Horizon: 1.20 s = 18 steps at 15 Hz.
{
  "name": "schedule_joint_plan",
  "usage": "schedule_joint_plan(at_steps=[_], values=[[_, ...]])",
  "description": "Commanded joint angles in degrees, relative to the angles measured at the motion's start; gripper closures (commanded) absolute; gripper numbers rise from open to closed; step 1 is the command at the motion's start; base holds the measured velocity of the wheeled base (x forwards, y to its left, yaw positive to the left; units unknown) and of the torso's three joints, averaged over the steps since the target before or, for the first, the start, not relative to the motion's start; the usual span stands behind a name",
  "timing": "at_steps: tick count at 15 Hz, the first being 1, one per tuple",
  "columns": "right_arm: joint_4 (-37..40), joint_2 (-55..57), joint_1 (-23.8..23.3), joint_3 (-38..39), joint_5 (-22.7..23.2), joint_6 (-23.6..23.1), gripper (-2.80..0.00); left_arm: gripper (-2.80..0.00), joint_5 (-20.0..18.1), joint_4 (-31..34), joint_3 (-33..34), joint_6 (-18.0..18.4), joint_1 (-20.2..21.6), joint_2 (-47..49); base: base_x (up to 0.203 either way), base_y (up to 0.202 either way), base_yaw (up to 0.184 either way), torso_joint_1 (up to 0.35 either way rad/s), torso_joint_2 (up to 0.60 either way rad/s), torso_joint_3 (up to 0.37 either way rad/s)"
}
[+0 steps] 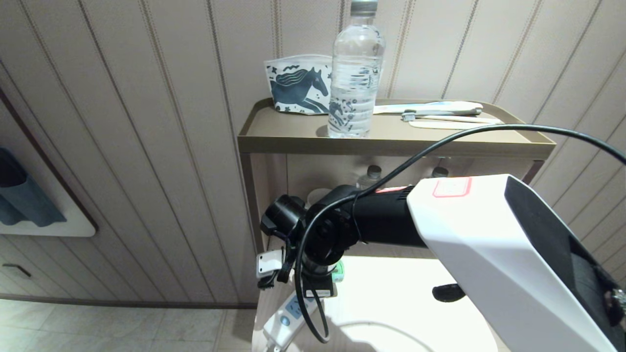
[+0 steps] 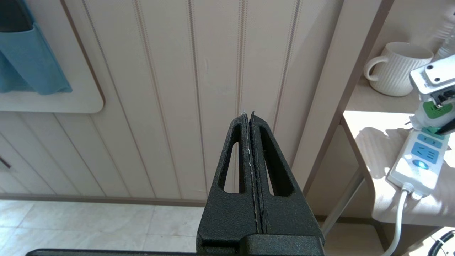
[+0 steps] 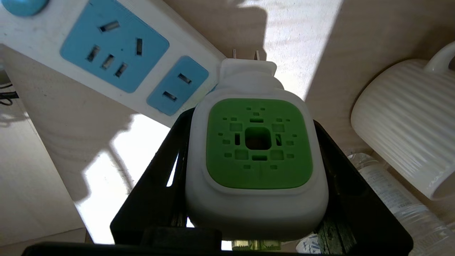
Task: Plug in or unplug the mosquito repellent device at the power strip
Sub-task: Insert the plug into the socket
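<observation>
My right gripper (image 3: 249, 128) is shut on the mosquito repellent device (image 3: 257, 142), a white unit with a green vented top, gripped on both sides by the black fingers (image 3: 156, 177). Its two metal prongs (image 3: 245, 54) are bare and sit in no socket. The device hangs just off the far end of the power strip (image 3: 117, 49), beside the small two-slot blue panel. The left wrist view shows the device (image 2: 432, 110) a little above the power strip (image 2: 423, 156) on the lower shelf. The right arm hides most of it in the head view. My left gripper (image 2: 249, 115) is shut and empty, off to the left.
A white ribbed mug (image 3: 401, 131) and standing water bottles (image 3: 391, 199) are close beside the device. The strip's cord (image 2: 398, 220) hangs off the shelf's front. An upright water bottle (image 1: 354, 73) and a horse-print pouch (image 1: 298, 85) stand on the top tray (image 1: 391, 142).
</observation>
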Motion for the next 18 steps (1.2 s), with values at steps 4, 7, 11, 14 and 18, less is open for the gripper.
schedule_joint_plan(at_steps=[4, 7, 11, 14, 18], values=[[1.45, -0.63, -1.11, 0.09, -0.11, -0.41, 0.00, 0.00, -0.02, -0.06, 0.00, 0.00, 0.01, 0.00, 0.000, 0.000, 0.000, 0.000, 0.00, 0.000], [3.91, -1.75, -1.12, 0.09, -0.11, -0.39, 0.00, 0.00, -0.03, -0.06, 0.00, -0.06, 0.04, 0.00, 0.000, 0.000, 0.000, 0.000, 0.00, 0.000], [7.28, -2.60, -1.21, 0.18, -0.11, -0.30, 0.00, 0.00, 0.04, -0.06, 0.00, 0.00, 0.04, 0.00, 0.000, 0.000, 0.000, 0.000, 0.00, 0.000], [11.96, -3.23, -1.13, 0.18, -0.03, 0.02, 0.00, 0.00, -0.05, -0.06, 0.00, -0.06, 0.00, 0.00, 0.000, 0.000, 0.000, 0.000, 0.00, 0.000], [13.49, -3.33, -1.12, 0.26, -0.03, 0.14, 0.00, 0.00, 0.04, -0.06, 0.00, 0.00, 0.00, 0.00, 0.000, 0.000, 0.000, 0.000, 0.00, 0.000]])
